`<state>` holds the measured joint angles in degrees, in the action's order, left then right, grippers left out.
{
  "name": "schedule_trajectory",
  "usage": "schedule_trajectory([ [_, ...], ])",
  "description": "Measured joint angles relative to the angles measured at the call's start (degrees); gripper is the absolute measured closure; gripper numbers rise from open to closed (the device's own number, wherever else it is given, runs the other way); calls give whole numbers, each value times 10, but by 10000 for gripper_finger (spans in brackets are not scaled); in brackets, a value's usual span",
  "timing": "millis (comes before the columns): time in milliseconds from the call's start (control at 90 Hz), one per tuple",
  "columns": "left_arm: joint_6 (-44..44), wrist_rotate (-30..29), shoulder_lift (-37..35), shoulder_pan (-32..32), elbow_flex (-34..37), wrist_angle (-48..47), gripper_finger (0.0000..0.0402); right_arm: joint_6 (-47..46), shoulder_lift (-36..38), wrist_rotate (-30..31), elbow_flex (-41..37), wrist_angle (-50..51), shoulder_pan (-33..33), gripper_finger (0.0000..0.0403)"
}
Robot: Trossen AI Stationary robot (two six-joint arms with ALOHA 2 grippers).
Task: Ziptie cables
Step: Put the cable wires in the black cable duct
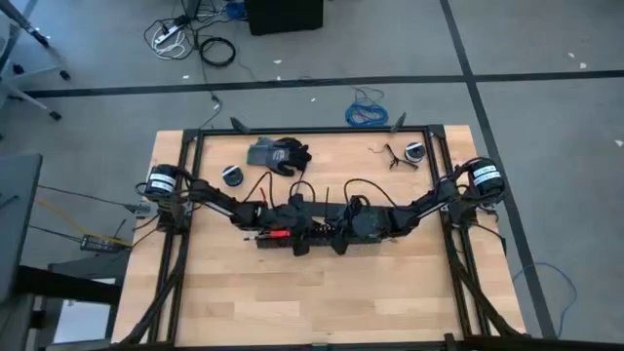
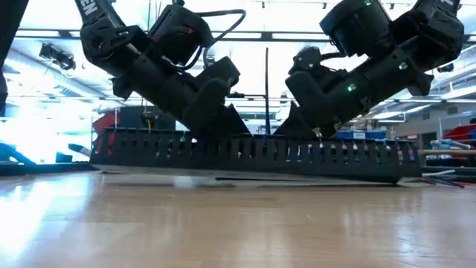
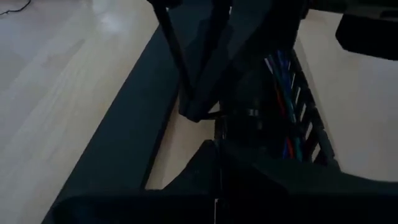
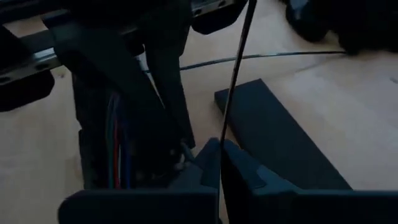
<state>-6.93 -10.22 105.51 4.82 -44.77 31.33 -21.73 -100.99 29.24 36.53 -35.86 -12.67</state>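
Both claws meet at the table's centre in the high view, over a long black slotted cable tray (image 2: 245, 155). The left gripper (image 1: 297, 226) comes in from nine o'clock and the right gripper (image 1: 341, 229) from three o'clock, tips close together. In the right wrist view the right gripper's fingers look pressed together on a thin black zip tie (image 4: 235, 93) that rises straight up. Whether the left gripper is spread or closed cannot be told, since its fingers are hidden among dark shapes.

The cables (image 3: 286, 93), thin red, blue and green strands, lie along the inside of the tray, directly under both grippers.

The likely trouble is that the tie slips out of the pinch, or the floppy wires spring out of the slots if either arm tugs sideways. With the tips so near each other, the arms could also knock together.

The table (image 1: 292, 292) is pale wood with a black frame. A dark glove (image 1: 278, 154) lies at about eleven o'clock from the grippers. Beyond the table are grey floor, loose cords and a blue coiled cable (image 1: 368, 110)
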Motion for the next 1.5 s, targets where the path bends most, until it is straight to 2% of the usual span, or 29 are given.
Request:
schedule_trajectory([
  [311,-23,-6,0,1,0,6,401,10,0,8,11,-2,0,403],
  [644,-10,-35,0,1,-1,2,401,18,0,9,21,7,-3,402],
  [856,9,-34,0,4,-1,-1,401,15,0,39,22,34,-15,402],
  [1222,22,-3,0,10,-1,-7,401,52,-1,52,21,23,-14,402],
  [1500,22,-7,0,10,0,-9,401,49,-1,50,21,22,-14,402],
])
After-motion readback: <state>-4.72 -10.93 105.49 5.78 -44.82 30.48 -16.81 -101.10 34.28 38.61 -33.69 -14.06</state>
